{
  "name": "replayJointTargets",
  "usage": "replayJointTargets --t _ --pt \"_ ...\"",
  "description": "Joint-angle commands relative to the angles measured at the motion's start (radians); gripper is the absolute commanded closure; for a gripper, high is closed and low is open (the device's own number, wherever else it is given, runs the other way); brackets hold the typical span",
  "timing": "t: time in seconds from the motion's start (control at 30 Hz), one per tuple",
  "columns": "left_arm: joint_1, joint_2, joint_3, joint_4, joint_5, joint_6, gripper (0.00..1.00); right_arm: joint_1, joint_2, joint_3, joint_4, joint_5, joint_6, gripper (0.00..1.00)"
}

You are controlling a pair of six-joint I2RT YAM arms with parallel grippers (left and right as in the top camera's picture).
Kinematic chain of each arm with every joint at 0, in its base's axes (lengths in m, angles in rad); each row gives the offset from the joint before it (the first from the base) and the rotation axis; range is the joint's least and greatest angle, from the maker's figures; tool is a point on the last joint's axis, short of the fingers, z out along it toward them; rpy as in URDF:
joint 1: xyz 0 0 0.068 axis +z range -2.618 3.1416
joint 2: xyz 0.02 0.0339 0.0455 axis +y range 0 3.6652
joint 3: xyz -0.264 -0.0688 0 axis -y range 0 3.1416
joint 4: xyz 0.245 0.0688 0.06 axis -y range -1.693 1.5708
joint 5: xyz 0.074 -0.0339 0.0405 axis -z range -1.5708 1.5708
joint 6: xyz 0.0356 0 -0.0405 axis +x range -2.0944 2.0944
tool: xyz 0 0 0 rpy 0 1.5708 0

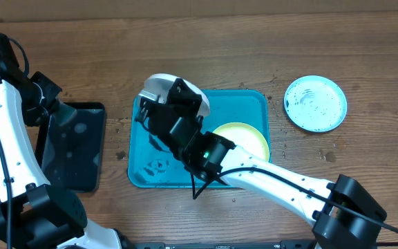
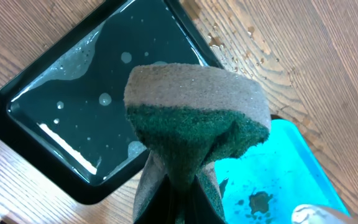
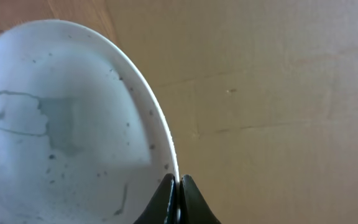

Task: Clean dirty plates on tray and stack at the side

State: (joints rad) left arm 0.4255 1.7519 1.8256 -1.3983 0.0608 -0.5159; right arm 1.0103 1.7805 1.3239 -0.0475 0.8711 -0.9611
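Note:
My right gripper is shut on the rim of the white plate and holds it tilted over the far left corner of the turquoise tray. In the right wrist view the jaws pinch the plate's edge, and the plate shows dark specks and smears. The yellow-green plate lies in the tray's right half. The light blue plate lies on the table to the right of the tray. My left gripper is shut on a green and grey sponge above the black tray.
A smaller black tray with soapy water sits left of the turquoise tray. Dark smears mark the turquoise tray floor. Water drops lie on the wooden table near both trays. My right arm crosses the tray's front edge.

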Motion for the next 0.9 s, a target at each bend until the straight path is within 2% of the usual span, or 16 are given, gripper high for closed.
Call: replayJointTargets --t 0.0,0.07,0.1,0.17,0.2,0.3,0.33,0.4,0.43,0.53,0.6,0.67,0.8,0.87 --pt "-0.001 -0.006 -0.005 0.003 0.011 0.023 0.96 0.015 -0.026 0.018 0.038 0.056 -0.042 0.96" --pt "0.000 -0.006 -0.005 0.000 0.011 0.023 0.96 0.023 -0.026 0.018 0.104 0.034 0.092 0.96" --pt "0.000 -0.006 -0.005 0.000 0.011 0.023 0.96 0.028 -0.026 0.018 0.080 -0.032 0.143 0.96" --pt "0.000 -0.006 -0.005 0.004 0.011 0.023 0.96 0.037 -0.026 0.018 -0.009 -0.123 0.073 0.96" --pt "0.000 -0.006 -0.005 0.003 0.011 0.023 0.96 0.041 -0.026 0.018 -0.016 -0.108 0.028 0.96" --pt "0.000 -0.006 -0.005 0.003 0.011 0.023 0.96 0.041 -0.026 0.018 0.051 -0.066 0.125 0.96" --pt "0.000 -0.006 -0.005 0.004 0.011 0.023 0.96 0.041 -0.026 0.018 0.026 -0.097 0.145 0.96" --pt "-0.001 -0.006 -0.005 0.005 0.011 0.023 0.96 0.041 -0.026 0.018 -0.064 -0.103 0.008 0.96" --pt "-0.001 -0.006 -0.005 0.004 0.011 0.023 0.96 0.040 -0.026 0.018 -0.067 -0.084 -0.013 0.96" --pt "0.000 -0.006 -0.005 0.006 0.011 0.023 0.96 0.034 -0.026 0.018 -0.092 -0.134 0.062 0.96" --pt "-0.001 -0.006 -0.005 0.009 0.015 0.023 0.96 0.034 -0.026 0.018 -0.193 -0.154 -0.063 0.96" --pt "-0.001 -0.006 -0.005 0.006 0.018 0.023 0.96 0.034 -0.026 0.018 -0.211 -0.099 -0.169 0.96" --pt "-0.001 -0.006 -0.005 0.008 0.018 0.023 0.96 0.034 -0.026 0.018 -0.153 -0.149 -0.045 0.96" --pt "-0.001 -0.006 -0.005 0.007 0.018 0.023 0.96 0.036 -0.026 0.018 -0.175 -0.129 -0.101 0.96"
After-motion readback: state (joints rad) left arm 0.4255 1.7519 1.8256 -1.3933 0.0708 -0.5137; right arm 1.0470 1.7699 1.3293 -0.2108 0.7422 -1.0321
